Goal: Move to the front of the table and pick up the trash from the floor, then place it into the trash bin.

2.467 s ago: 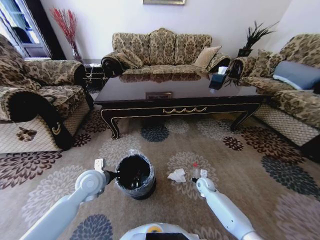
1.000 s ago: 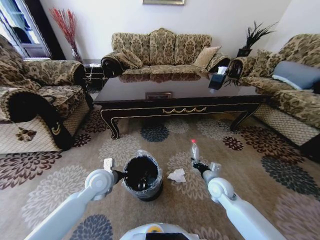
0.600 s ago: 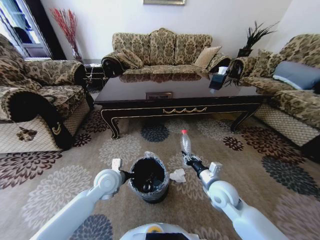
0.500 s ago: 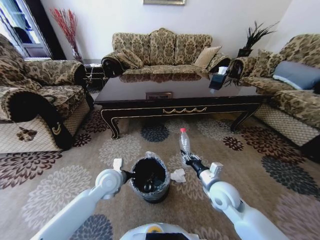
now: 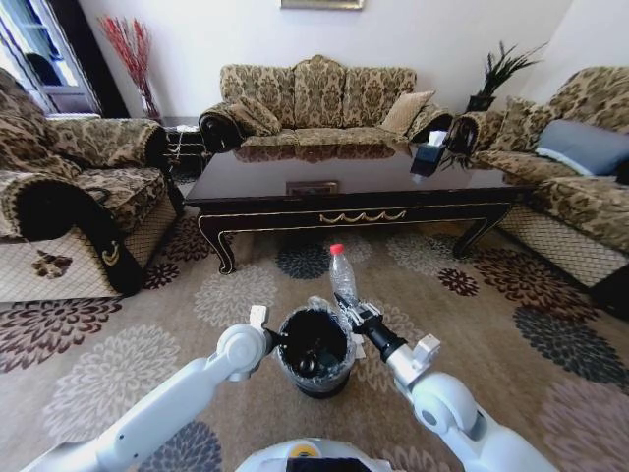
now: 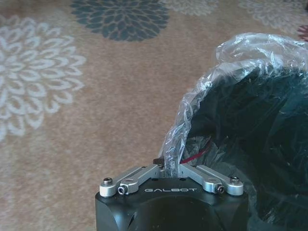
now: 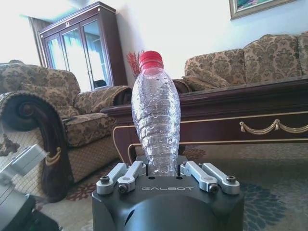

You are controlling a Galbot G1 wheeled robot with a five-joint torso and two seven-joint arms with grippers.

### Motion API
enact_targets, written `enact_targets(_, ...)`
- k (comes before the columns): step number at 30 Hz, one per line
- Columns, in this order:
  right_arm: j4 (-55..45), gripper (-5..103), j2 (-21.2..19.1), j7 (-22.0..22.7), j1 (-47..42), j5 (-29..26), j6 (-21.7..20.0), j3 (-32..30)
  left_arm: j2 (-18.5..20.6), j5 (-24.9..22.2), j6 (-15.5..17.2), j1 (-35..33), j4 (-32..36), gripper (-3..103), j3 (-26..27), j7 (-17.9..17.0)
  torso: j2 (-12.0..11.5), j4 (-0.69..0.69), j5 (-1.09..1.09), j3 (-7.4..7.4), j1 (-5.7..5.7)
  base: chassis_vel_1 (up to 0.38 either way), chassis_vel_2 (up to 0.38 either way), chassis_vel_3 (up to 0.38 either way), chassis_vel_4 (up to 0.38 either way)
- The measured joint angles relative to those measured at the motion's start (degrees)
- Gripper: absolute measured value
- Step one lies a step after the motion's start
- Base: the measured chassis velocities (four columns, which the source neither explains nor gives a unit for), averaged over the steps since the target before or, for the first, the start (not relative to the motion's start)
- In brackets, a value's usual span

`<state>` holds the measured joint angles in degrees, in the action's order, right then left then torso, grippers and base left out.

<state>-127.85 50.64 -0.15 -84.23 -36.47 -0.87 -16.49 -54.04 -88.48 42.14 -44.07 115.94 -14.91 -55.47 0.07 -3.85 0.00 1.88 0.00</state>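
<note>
Now the right claw (image 5: 351,310) holds the clear bottle (image 5: 342,276) upright, just above the trash bin (image 5: 314,350) rim at two o'clock. The left claw (image 5: 276,335) pinches the bin's liner (image 6: 192,115) at nine o'clock. Open carpet (image 5: 246,285) separates bin and tabletop (image 5: 354,177).

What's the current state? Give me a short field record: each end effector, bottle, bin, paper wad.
right end effector: shut on the clear plastic bottle, held upright by its base, red cap up, beside the bin's far right rim
left end effector: shut on the liner at the rim of the trash bin
trash bin: on the carpet in front of the table, some dark contents inside
paper wad: partly hidden in the head view, on the carpet just right of the bin
bottle status: not yet in the bin
</note>
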Motion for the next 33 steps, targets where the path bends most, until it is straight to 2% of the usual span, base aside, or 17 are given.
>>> enact_targets(9,0.31,25,2.12,-2.18,-2.57,4.74,0.31,0.5,-1.92,-0.09,0.0,1.59,-1.11,0,-2.46,-0.36,0.0,0.0,0.01,0.0,0.0,0.0,0.0,0.0,0.0)
enact_targets(24,-0.5,27,2.04,-3.33,-4.43,5.08,-1.6,0.45,0.0,0.07,0.0,-0.29,-0.37,0,-1.37,-0.42,0.0,0.0,0.0,0.0,0.0,0.0,0.0,0.0,0.0)
enact_targets(26,-0.65,38,1.97,-3.59,-4.46,4.97,-1.88,0.4,0.06,0.2,0.0,-0.53,-0.41,0,-0.98,-0.43,0.0,0.0,-0.01,0.0,0.0,0.0,0.0,0.0,0.0)
enact_targets(28,-0.66,38,1.97,-3.65,-4.45,4.97,-1.95,0.39,0.15,0.18,0.0,-0.58,-0.4,0,-0.85,-0.43,0.0,0.0,-0.01,0.0,0.0,0.0,0.0,0.0,0.0)
enact_targets(29,-0.67,48,2.07,-3.7,-4.47,4.97,-2.1,0.39,0.34,0.18,0.0,-0.62,-0.41,0,-0.67,-0.43,0.0,0.0,0.0,0.0,0.0,0.0,0.0,0.0,0.0)
enact_targets(30,-0.69,48,2.11,-3.72,-4.55,4.97,-2.14,0.37,0.45,0.16,0.0,-0.63,-0.38,0,-0.58,-0.43,0.0,0.0,0.0,0.0,0.0,0.0,0.0,0.0,0.0)
enact_targets(33,-0.73,60,2.17,-3.84,-4.86,5.0,-2.17,0.27,0.74,0.1,0.0,-0.63,-0.22,0,-0.47,-0.43,0.0,0.0,0.0,0.0,0.0,0.0,0.0,0.0,0.0)
